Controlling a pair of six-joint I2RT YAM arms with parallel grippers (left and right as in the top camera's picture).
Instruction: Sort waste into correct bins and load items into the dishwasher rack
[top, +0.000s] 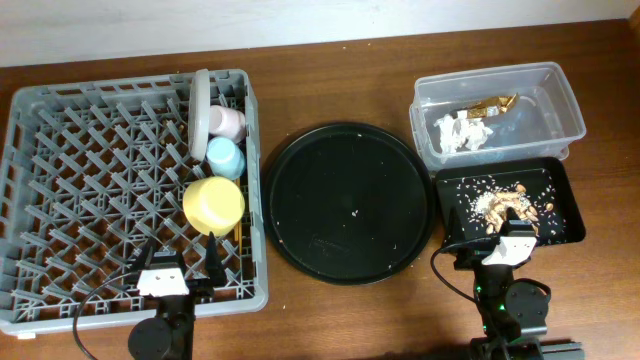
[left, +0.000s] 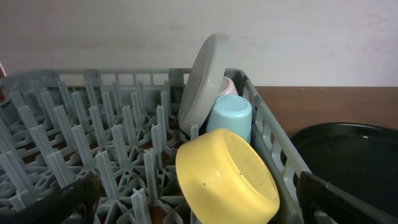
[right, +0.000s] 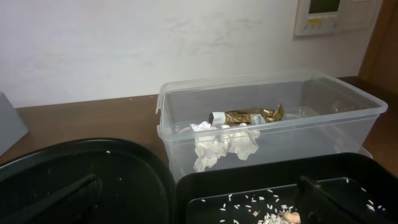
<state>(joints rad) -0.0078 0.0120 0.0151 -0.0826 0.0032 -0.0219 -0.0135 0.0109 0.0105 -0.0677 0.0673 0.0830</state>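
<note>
The grey dishwasher rack (top: 40, 100) holds an upright white plate (top: 201, 105), a pink cup (top: 229, 122), a light-blue cup (top: 225, 157) and a yellow bowl (top: 213, 204) along its right side. A thin wooden stick, likely the chopsticks (top: 238, 233), lies by the rack wall below the bowl. The clear tub (top: 562, 85) holds the white napkin (top: 462, 131) and gold wrapper (top: 487, 105). The black rectangular tray (top: 573, 200) holds rice and brown scraps (top: 508, 205). My left gripper (top: 180, 262) is open and empty over the rack's front edge. My right gripper (top: 490, 232) is open and empty at the tray's front.
A large round black tray (top: 350, 160) with a few rice grains lies between rack and bins. In the left wrist view the bowl (left: 227, 177), blue cup (left: 230, 118) and plate (left: 202, 78) stand close ahead. In the right wrist view the tub (right: 249, 81) stands behind the tray (right: 280, 171).
</note>
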